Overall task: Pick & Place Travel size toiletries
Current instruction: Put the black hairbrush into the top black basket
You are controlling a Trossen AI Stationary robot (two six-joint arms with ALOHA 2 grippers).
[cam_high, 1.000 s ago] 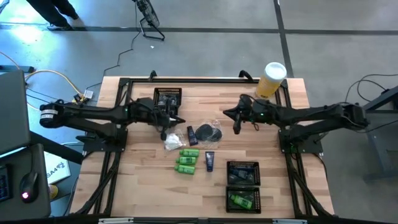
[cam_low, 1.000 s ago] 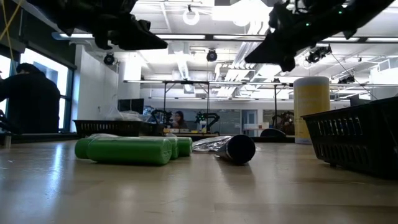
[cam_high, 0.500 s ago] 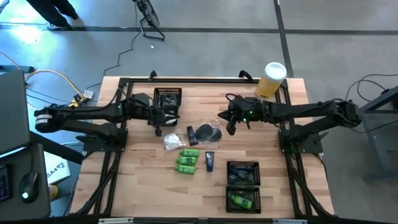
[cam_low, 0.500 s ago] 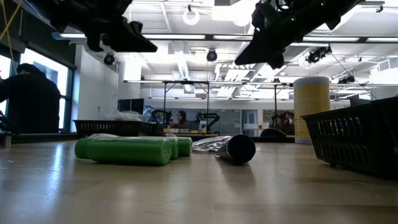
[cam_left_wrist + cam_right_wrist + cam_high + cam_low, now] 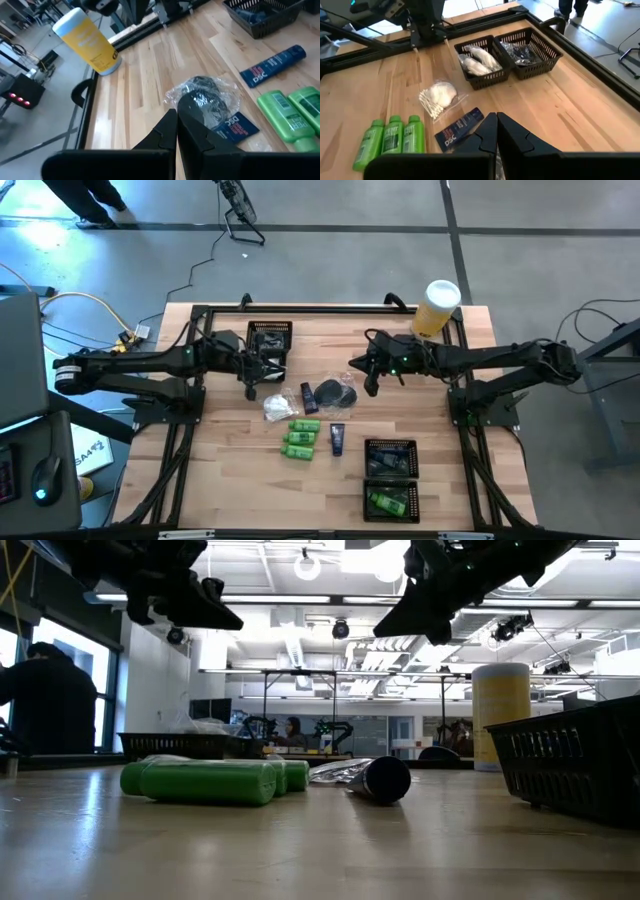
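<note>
In the high view, the left gripper (image 5: 251,389) hung left of centre with its jaws closed and empty, beside the black mesh tray (image 5: 270,337) at upper centre-left. The right gripper (image 5: 371,387) hung right of centre, jaws likewise closed on nothing, just right of the round dark cases (image 5: 334,392). Just below the middle of the wooden tabletop (image 5: 450,480) lay three green bottles (image 5: 301,439) side by side, with a white crinkly packet (image 5: 277,409) above them to the left and a dark blue tube (image 5: 337,440) to their right. Another blue tube (image 5: 309,397) lay beside the cases. Two mesh trays (image 5: 391,478) sat at lower right; a yellow cylinder (image 5: 436,307) stood at upper right.
</note>
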